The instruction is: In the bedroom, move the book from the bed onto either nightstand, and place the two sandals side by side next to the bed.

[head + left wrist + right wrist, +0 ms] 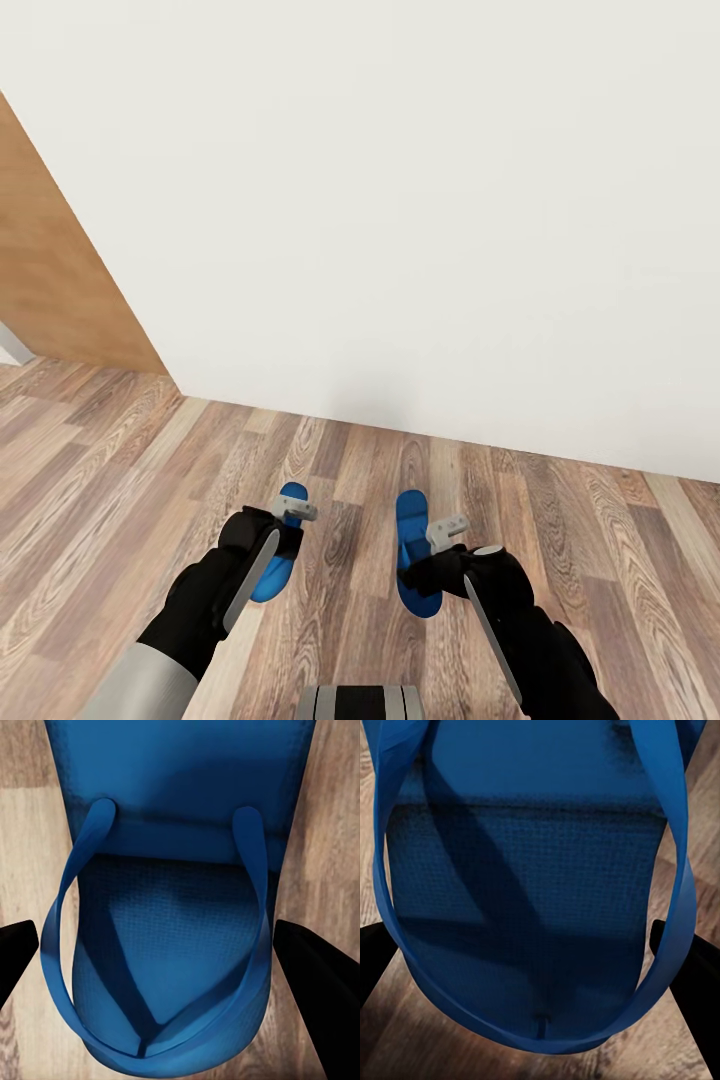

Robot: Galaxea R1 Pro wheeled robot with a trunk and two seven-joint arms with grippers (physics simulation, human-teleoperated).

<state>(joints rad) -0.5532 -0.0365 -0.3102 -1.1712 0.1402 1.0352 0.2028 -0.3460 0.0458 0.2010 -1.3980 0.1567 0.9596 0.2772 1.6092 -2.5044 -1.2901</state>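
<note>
Two bright blue sandals hang just above the wood-plank floor, one in each gripper. My left gripper (283, 532) is shut on the left sandal (268, 582), heel end pointing toward the wall. In the left wrist view its black fingers (311, 990) press both sides of the sole (180, 780) beside the thong straps. My right gripper (425, 560) is shut on the right sandal (410, 520). The right wrist view shows that sandal (540, 765) filling the gap between the fingers (375, 960). The book, the bed and the nightstand are out of view.
A white wall (420, 200) stands close ahead, meeting the plank floor (120, 480) about a sandal's length beyond the grippers. A brown wooden panel (60, 280) rises at the left. My base (360, 702) shows at the bottom edge.
</note>
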